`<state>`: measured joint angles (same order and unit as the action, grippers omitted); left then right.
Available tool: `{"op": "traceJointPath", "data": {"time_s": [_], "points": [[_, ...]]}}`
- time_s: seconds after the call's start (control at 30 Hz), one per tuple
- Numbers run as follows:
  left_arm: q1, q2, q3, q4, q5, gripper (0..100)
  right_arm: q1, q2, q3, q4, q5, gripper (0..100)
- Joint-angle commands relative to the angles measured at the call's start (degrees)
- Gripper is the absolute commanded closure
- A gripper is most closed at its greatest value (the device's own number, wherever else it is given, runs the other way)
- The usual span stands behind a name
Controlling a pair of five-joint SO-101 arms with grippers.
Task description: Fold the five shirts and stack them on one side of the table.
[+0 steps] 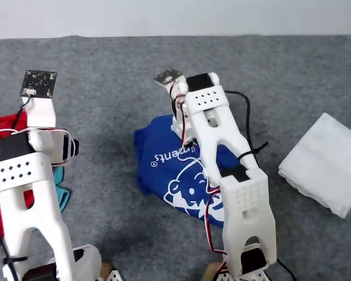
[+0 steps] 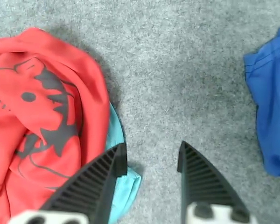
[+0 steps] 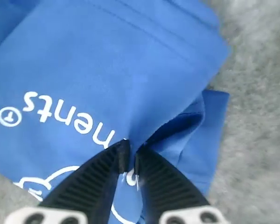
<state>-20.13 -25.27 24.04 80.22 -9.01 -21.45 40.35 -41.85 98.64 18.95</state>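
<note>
— What could go wrong here?
— My right gripper (image 3: 130,149) is clenched on only a thin ridge of the blue shirt (image 3: 107,70), mid-table. I reckon the pinch may slip, or drag both layers and bunch the fold.
— And your other side?
— My left gripper (image 2: 151,154) hangs released beside the red shirt (image 2: 42,107) and the teal shirt (image 2: 130,184); it could snag them.
— The surface?
— A grey felt-like table cover (image 1: 105,76), likely grippy. A folded white shirt (image 1: 324,161) lies off to my right, with a pale wall (image 1: 164,14) behind.
</note>
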Motion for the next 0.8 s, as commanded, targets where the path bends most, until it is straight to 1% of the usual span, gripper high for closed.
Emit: {"op": "traceJointPath", "data": {"time_s": [0.0,0.1,0.2,0.37,0.57,0.67,0.77], "points": [[0.00,-1.67,-0.66,-1.05,-0.53,81,-0.22,-0.57,-9.14,3.65,1.41,98.7],[-1.76,-1.76,-3.12,-0.53,-0.09,81,-0.48,-0.92,-14.59,4.09,1.41,98.8],[-6.59,-1.76,-7.43,-0.53,0.00,81,-2.95,-3.12,-20.84,4.09,1.32,98.8],[-15.38,-1.76,-15.96,1.41,-0.18,81,-12.88,-7.25,-27.69,4.00,1.41,98.8],[-22.68,-1.76,-22.46,3.96,-0.35,81,-26.59,-8.75,-27.78,4.18,1.49,98.8],[-24.79,-1.76,-23.08,3.96,-0.35,81,-31.69,-7.87,-23.91,4.18,4.40,98.8],[-25.67,-1.76,-23.08,3.96,-0.35,81,-35.21,-7.78,-18.29,4.18,4.92,98.4]]}}
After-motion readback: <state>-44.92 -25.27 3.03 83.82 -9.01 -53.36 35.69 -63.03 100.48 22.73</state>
